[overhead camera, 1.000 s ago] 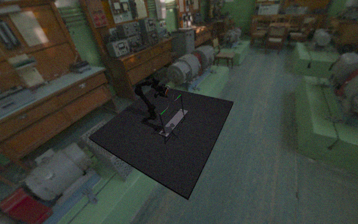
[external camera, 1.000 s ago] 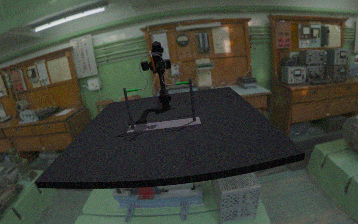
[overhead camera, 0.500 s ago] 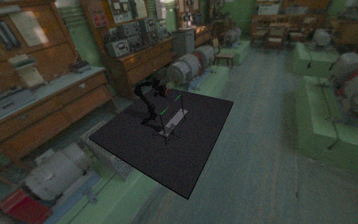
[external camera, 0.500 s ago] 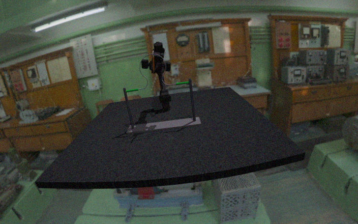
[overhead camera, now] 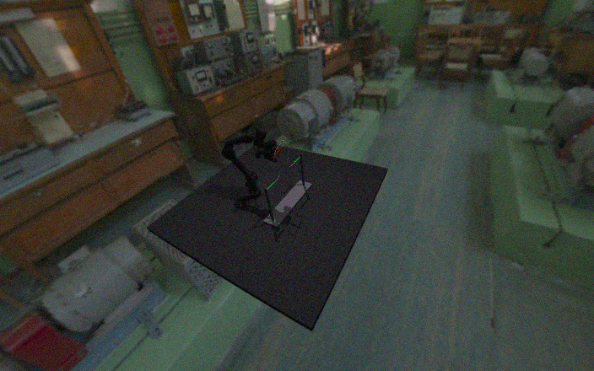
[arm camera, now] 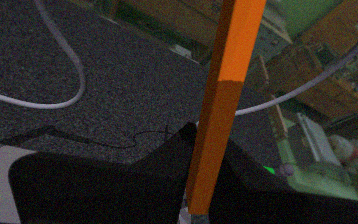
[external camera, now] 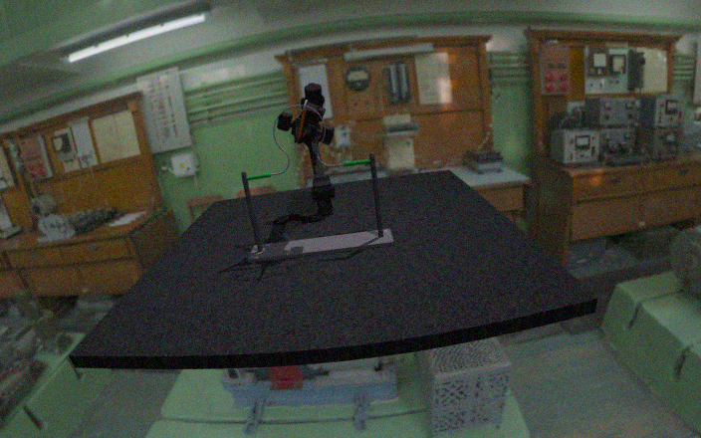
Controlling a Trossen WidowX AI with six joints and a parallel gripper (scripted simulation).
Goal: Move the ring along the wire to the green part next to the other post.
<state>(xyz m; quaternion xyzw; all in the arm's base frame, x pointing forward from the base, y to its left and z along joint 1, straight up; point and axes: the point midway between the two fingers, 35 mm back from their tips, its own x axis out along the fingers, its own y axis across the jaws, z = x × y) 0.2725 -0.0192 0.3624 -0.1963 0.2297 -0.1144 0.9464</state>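
Observation:
My gripper (overhead camera: 275,155) (external camera: 301,132) (arm camera: 199,131) is shut on the orange handle (overhead camera: 278,151) (external camera: 303,121) (arm camera: 235,55), high above the base plate. The ring is small and blurred near the handle's top; whether the wire passes through it I cannot tell. The thin grey wire (external camera: 274,134) (arm camera: 82,75) arches up between two green parts. One green part (overhead camera: 297,159) (external camera: 258,176) joins the left post (external camera: 250,211) in the exterior view; the other green part (overhead camera: 272,182) (external camera: 357,162) joins the right post (external camera: 376,198). The handle stands away from both green parts.
The posts stand on a pale base plate (overhead camera: 298,192) (external camera: 336,243) on the black table top (overhead camera: 227,244) (external camera: 413,289). The arm reaches in from behind the wire in the exterior view. In the wrist view, wire shows on both sides of the handle.

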